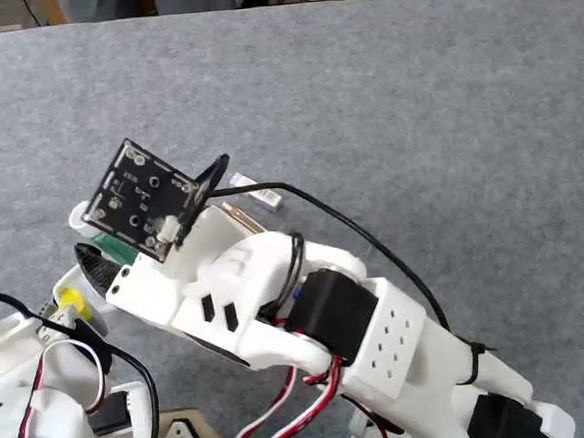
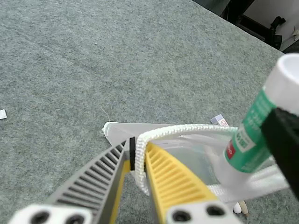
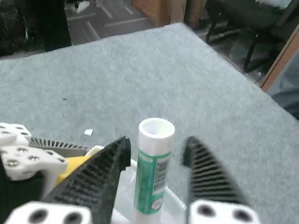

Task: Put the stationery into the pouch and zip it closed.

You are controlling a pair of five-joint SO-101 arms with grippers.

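A green and white glue stick [image 3: 153, 172] stands upright with its lower end in the clear pouch [image 2: 187, 156]. My right gripper [image 3: 156, 145] is open, one black finger on each side of the stick with a gap on both sides. My left gripper [image 2: 133, 150], with one grey and one yellow finger, is shut on the pouch's white rim [image 2: 159, 132]. In the high view the right arm [image 1: 308, 308] covers most of the pouch; the glue stick's white top [image 1: 78, 216] pokes out beside the wrist camera board, and the left gripper's yellow finger [image 1: 69, 300] sits just below it.
A small white stationery piece [image 1: 261, 194] lies on the grey felt just beyond the pouch, also seen as a small white piece [image 2: 218, 121]. A tiny white scrap [image 2: 2, 114] lies off to the side. Open felt stretches to the table's far edge [image 1: 277, 7].
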